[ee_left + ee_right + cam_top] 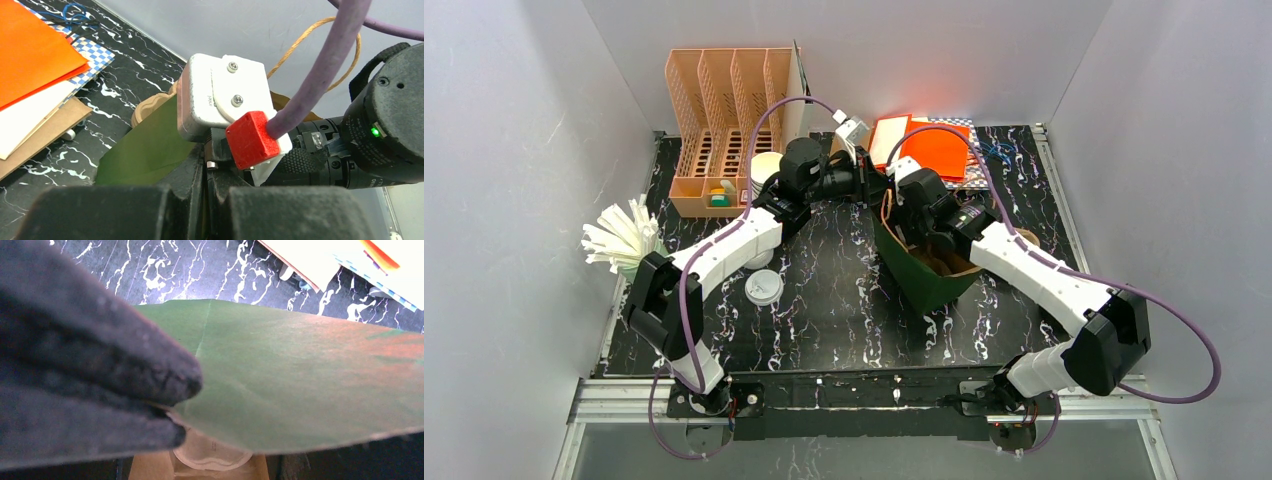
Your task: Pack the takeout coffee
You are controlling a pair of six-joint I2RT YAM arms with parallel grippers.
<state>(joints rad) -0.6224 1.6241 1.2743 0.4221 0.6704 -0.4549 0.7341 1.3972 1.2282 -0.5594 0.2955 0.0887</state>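
Holds the green paper bag (300, 380) by its rim, pinched in the closed left gripper (874, 188), with the lidded takeout coffee (212, 457) down inside the bag.

**Your coffee sits down inside the bag**

Look at your right wrist view. Only the top of the takeout coffee (212, 457) shows: a round light-brown lid, fitted on and facing the camera, with a raised wavy line across it. It lies just below the closed fingertips of your left pincer, low in the brown inside of the green paper bag (300, 375). The bag's pinched wall covers the lid's far part, and the cup's sides are hidden.
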